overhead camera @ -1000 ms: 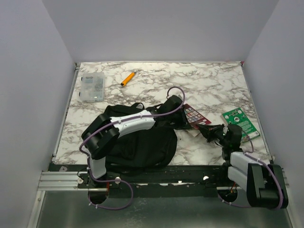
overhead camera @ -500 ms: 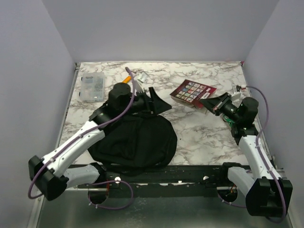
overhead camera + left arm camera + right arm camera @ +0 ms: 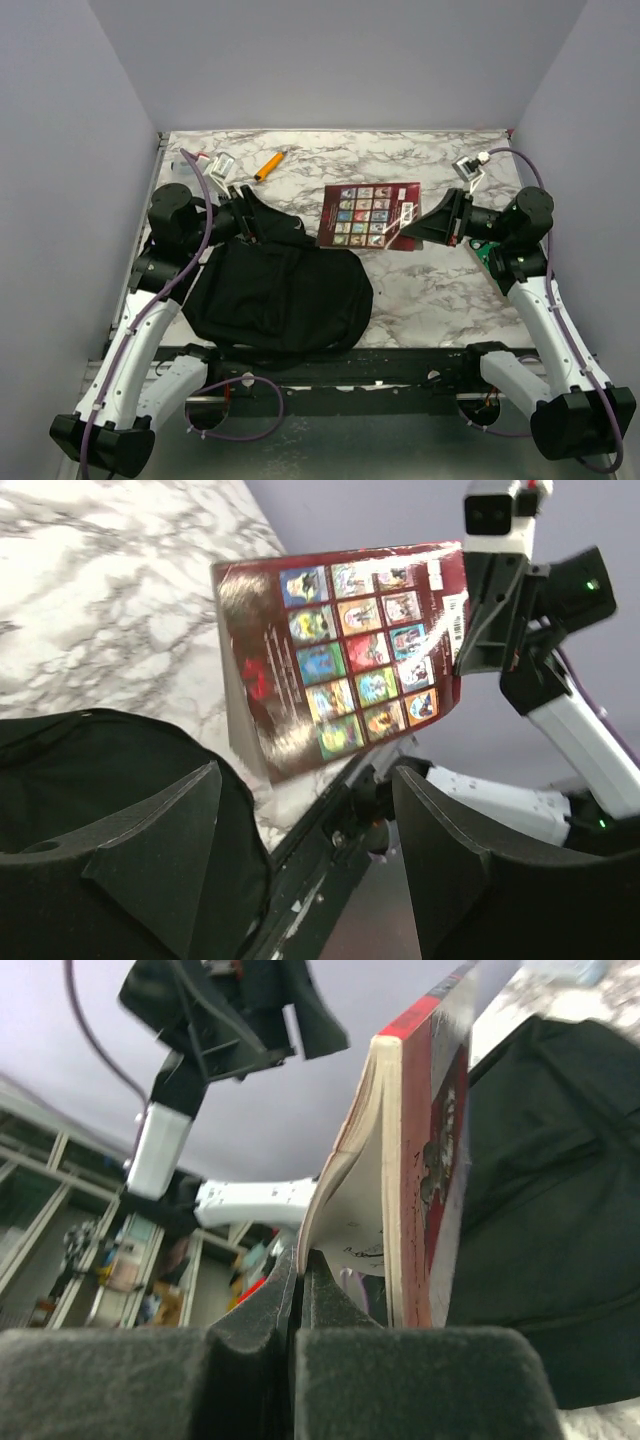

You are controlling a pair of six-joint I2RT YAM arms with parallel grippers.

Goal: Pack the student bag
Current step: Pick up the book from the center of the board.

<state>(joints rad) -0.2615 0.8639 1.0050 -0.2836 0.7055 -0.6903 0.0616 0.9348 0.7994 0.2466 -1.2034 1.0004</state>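
One red book (image 3: 365,212) hangs clamped in the right gripper's (image 3: 425,224) jaws beside the student bag (image 3: 280,300); the left gripper (image 3: 247,214), jaws apart, probably must take the book's free edge.

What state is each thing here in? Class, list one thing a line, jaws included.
large black soft fabric backpack: lying flat on the white marble table, zip unclear.
dark red paperback book with picture grid: held up off the table, pinched at one edge.
orange pen: lying loose on the table.
left gripper: jaws open, empty.
right gripper: jaws shut on the book.
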